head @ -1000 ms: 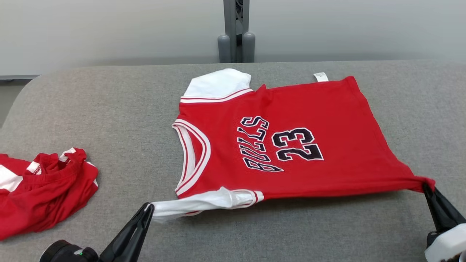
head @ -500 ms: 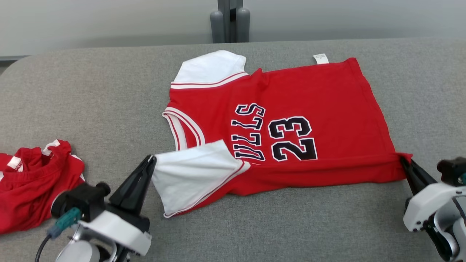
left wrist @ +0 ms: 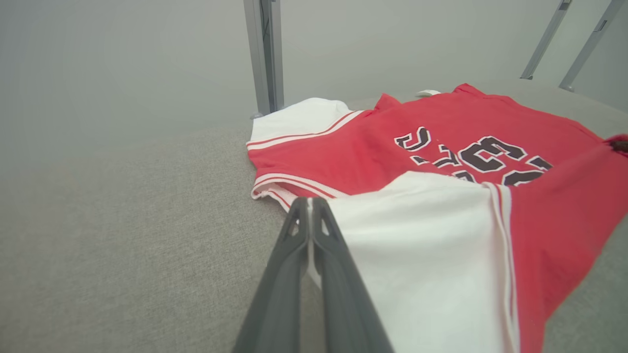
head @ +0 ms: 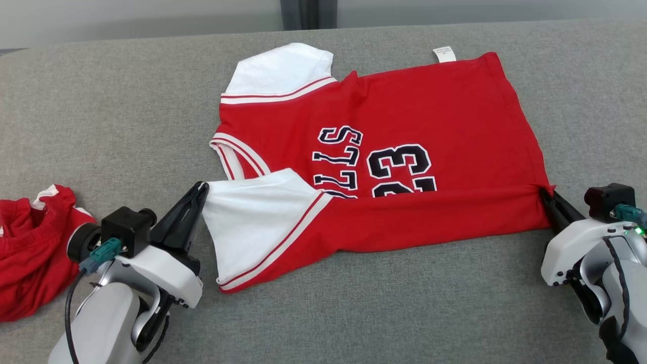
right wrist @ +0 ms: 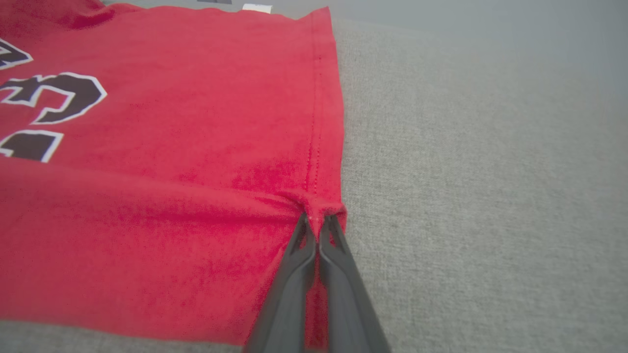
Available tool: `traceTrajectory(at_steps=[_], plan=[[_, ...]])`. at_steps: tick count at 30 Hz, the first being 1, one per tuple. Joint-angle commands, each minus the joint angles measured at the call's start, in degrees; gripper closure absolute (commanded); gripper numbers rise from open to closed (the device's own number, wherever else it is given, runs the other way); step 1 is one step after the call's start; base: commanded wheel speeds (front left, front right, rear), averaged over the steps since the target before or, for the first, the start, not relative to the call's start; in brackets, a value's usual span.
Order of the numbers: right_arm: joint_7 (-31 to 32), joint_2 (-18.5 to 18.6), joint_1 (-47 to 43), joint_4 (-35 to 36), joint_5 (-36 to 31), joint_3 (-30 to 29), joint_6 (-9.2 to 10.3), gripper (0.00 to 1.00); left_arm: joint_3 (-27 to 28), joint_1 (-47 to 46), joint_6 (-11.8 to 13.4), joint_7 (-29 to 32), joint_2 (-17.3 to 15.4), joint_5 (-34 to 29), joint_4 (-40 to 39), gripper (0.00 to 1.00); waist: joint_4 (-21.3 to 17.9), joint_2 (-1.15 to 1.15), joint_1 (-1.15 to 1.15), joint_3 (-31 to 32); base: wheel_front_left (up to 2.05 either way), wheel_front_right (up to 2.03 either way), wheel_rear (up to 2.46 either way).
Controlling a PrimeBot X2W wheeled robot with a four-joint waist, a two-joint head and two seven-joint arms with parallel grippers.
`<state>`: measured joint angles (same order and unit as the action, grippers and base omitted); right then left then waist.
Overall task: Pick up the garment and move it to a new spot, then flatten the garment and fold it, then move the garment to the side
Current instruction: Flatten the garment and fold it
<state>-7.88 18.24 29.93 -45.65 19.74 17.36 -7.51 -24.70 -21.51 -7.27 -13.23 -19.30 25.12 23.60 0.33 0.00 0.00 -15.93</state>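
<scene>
On grey fabric table (head: 101,126), pinches white sleeve (head: 247,217) of spread red cloth basketball shirt (head: 429,101) with closed left gripper (head: 201,188), hem corner with closed right gripper (head: 545,194), near edge folded over.

The garment (head: 404,101) lies on the table (head: 126,101), near edge lapped over its middle, left gripper (head: 202,188) at its near-left corner, right gripper (head: 545,194) at its near-right corner, crumpled cloth (head: 30,253) far left.

Red jersey (head: 404,116) with white sleeves lies flat on grey padding — near edge folded over.
</scene>
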Motion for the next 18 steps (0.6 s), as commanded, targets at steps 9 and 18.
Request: traceTrajectory(at_steps=[9, 18], plan=[[-4.23, -1.8, 5.19, -7.42, 3.47, 3.23, 0.03, 0.72, -2.39, -4.53, -0.18, -1.34, 1.44, 4.74, 7.3, 0.96, -0.37, 0.0, 0.0, -0.7, 0.0, 0.0, 0.0], [-7.32, -0.98, 3.98, -6.65, 7.27, 4.01, 0.03, 0.0, 0.83, -3.21, 0.91, -1.93, 2.25, 8.28, 6.67, 0.0, -0.37, 0.0, 0.0, 0.73, 0.0, 0.0, 0.0]])
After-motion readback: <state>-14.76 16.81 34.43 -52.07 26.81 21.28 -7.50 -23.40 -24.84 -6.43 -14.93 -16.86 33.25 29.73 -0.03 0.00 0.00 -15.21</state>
